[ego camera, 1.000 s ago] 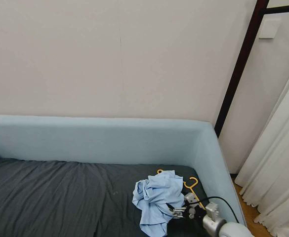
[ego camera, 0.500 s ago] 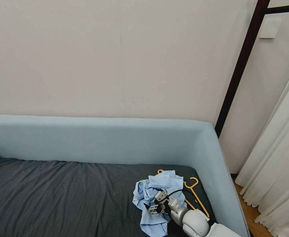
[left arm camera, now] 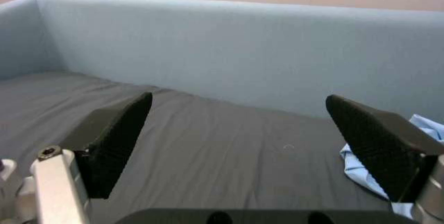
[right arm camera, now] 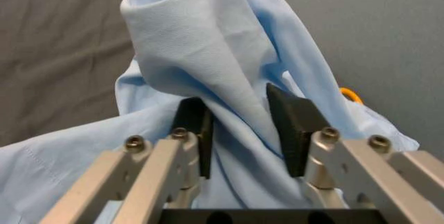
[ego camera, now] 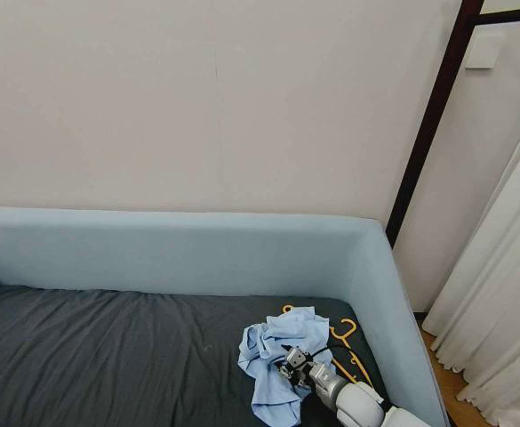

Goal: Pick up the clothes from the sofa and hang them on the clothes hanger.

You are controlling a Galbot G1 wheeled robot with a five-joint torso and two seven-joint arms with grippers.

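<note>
A crumpled light blue shirt (ego camera: 276, 349) lies on the dark grey sofa seat (ego camera: 108, 356), near the right armrest. A yellow hanger (ego camera: 347, 342) lies partly under it, and an orange bit of the hanger (right arm camera: 350, 95) peeks out beyond the cloth. My right gripper (ego camera: 292, 366) is down in the pile, its pads closing on a raised fold of the shirt (right arm camera: 201, 52). My left gripper (left arm camera: 253, 130) hovers open over the seat, nothing between its fingers (left arm camera: 114, 135), with an edge of the shirt (left arm camera: 425, 126) off to one side.
The pale blue sofa back (ego camera: 171, 253) and right armrest (ego camera: 388, 311) wall in the seat. Behind them is a beige wall. A dark door frame (ego camera: 428, 124) and white curtains (ego camera: 500, 302) stand to the right.
My right gripper has moved from beside the hanger onto the shirt pile and is closing on a fold of it. The shirt has barely shifted.
</note>
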